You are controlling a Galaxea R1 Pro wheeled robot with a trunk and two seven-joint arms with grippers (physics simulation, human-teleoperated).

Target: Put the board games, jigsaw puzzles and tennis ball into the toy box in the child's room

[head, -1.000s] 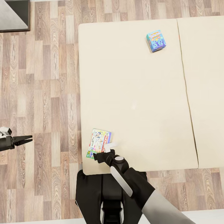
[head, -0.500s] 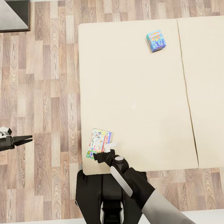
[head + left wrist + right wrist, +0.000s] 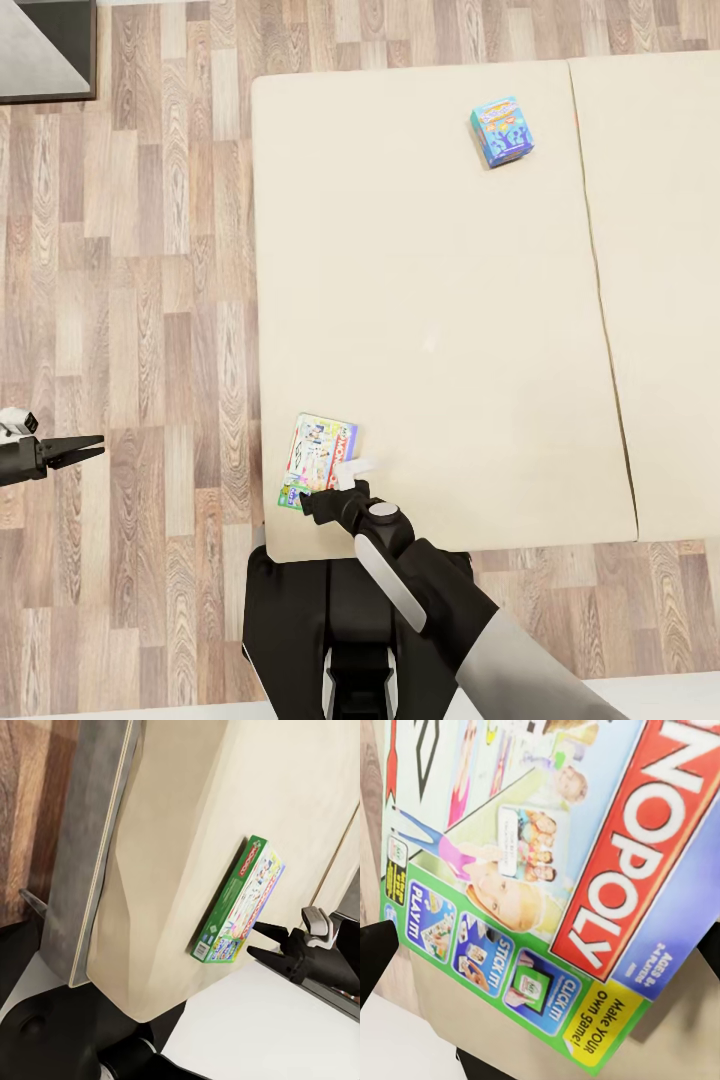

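Cream bed [image 3: 440, 300] holds both games: the white one [image 3: 322, 458] at its near left corner, the teal one [image 3: 501, 131] near the far edge. Right gripper [image 3: 318, 497] straddles the white game's near end, jaws wide; left gripper [image 3: 85, 446] nearly closed over the floor. Nothing boxed yet.

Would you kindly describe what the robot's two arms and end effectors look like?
The right arm is glossy black near the wrist with a light grey stripe, turning grey toward the shoulder. The right end effector is black with a small white part beside it. The left end effector has slim, pointed black fingers and a white block behind them.
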